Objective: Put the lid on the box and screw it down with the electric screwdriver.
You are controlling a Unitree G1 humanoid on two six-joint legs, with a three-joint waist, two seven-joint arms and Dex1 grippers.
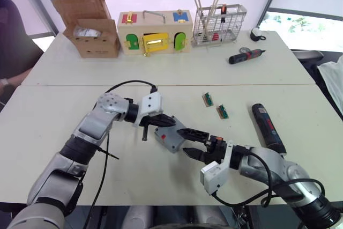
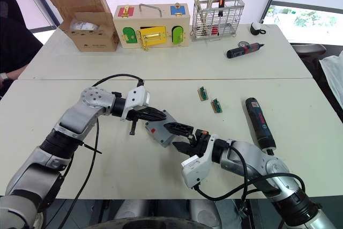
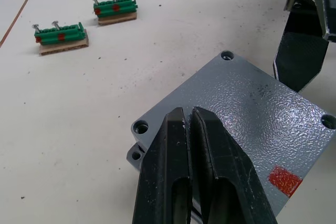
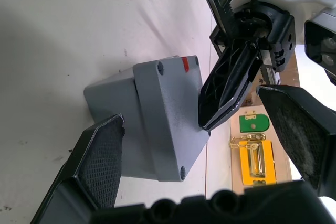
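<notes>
While the lid (image 3: 247, 114) sits skewed on the box (image 4: 113, 108) — left gripper (image 1: 165, 121) pinched together, right gripper (image 1: 194, 143) spread apart — 0 screws driven, electric screwdriver (image 1: 267, 127) untouched

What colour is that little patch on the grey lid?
Red, a small patch near one corner of the lid, clearest in the left wrist view.

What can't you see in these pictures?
- Inside of the box: covered by the lid in both wrist views.
- Whether the lid sits square: left claw hides one corner in the left wrist view.
- Screws on the green blocks: too small in the eye views.
- Electric screwdriver bit: hidden behind the right arm.
</notes>
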